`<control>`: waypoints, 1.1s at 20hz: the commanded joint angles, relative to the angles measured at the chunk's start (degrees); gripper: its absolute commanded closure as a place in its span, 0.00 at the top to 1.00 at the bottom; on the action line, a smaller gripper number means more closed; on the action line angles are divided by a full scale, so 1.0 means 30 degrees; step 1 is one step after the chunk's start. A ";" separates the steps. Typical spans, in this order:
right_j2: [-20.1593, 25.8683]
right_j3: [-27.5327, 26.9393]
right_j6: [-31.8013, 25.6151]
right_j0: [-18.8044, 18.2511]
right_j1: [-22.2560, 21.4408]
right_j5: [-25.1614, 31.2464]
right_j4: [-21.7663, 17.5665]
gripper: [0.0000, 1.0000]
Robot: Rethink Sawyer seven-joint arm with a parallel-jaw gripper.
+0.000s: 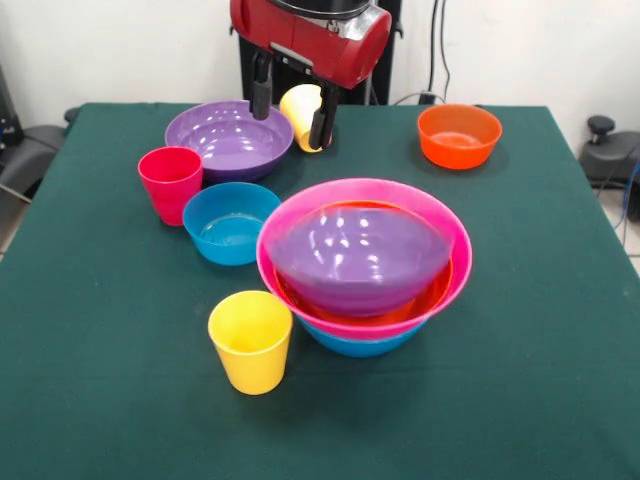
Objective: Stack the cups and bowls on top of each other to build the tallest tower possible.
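Note:
The tower stands mid-table: a blue bowl (362,346) lowest, a big pink bowl (452,232) in it, an orange bowl (438,290) inside that, and a purple bowl (360,258) still moving on top. A yellow cup (251,340) stands upright in front of it on the left. A loose blue bowl (230,224), a red-pink cup (170,183), a second purple bowl (226,138) and a second orange bowl (459,135) sit apart. At the far side my gripper (290,130) hangs around another yellow cup (301,108), which is tilted. It is not gripping the cup.
The green cloth table (540,400) ends at the far edge just behind the gripper. Black equipment (608,150) stands off the right side.

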 commanded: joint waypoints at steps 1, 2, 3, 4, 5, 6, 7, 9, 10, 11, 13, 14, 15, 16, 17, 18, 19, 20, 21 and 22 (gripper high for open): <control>0.2551 0.1482 -0.1016 0.0275 0.0005 -0.0543 -0.1271 1.00; 0.2573 0.1559 -0.0936 0.0297 -0.0017 -0.0626 -0.1285 1.00; 0.2601 0.1605 -0.0888 0.0301 -0.0039 -0.0646 -0.1277 1.00; 0.2578 0.1634 -0.0818 0.0333 -0.0084 -0.0615 -0.1264 1.00; 0.2545 0.1622 -0.0702 0.0375 -0.0129 -0.0515 -0.1247 1.00; 0.2474 0.1611 -0.0513 0.0454 -0.0148 -0.0444 -0.1231 1.00; 0.2477 0.1724 -0.0361 0.0517 -0.0195 -0.0429 -0.1162 1.00; 0.2429 0.1879 -0.0004 0.0693 -0.0202 -0.0535 -0.1093 1.00; 0.2422 0.1975 0.0131 0.0782 -0.0223 -0.0656 -0.1065 1.00; 0.2434 0.1985 0.0208 0.0817 -0.0205 -0.0678 -0.1035 1.00; 0.2406 0.1974 0.0387 0.0903 -0.0182 -0.0632 -0.0999 1.00; 0.2365 0.1954 0.0488 0.0954 -0.0175 -0.0565 -0.0994 1.00; 0.2296 0.1879 0.0626 0.1014 -0.0146 -0.0432 -0.0999 1.00; 0.2259 0.1832 0.0633 0.1067 -0.0152 -0.0351 -0.1034 1.00; 0.2280 0.1880 0.0626 0.1084 -0.0192 -0.0319 -0.1011 1.00; 0.2302 0.1900 0.0577 0.1073 -0.0215 -0.0348 -0.1011 1.00; 0.2379 0.1994 0.0488 0.0996 -0.0248 -0.0389 -0.0949 1.00; 0.2437 0.2045 0.0341 0.0903 -0.0266 -0.0365 -0.0931 1.00; 0.2417 0.2107 0.0241 0.0853 -0.0306 -0.0401 -0.0973 1.00; 0.2396 0.2169 0.0140 0.0802 -0.0345 -0.0437 -0.1014 1.00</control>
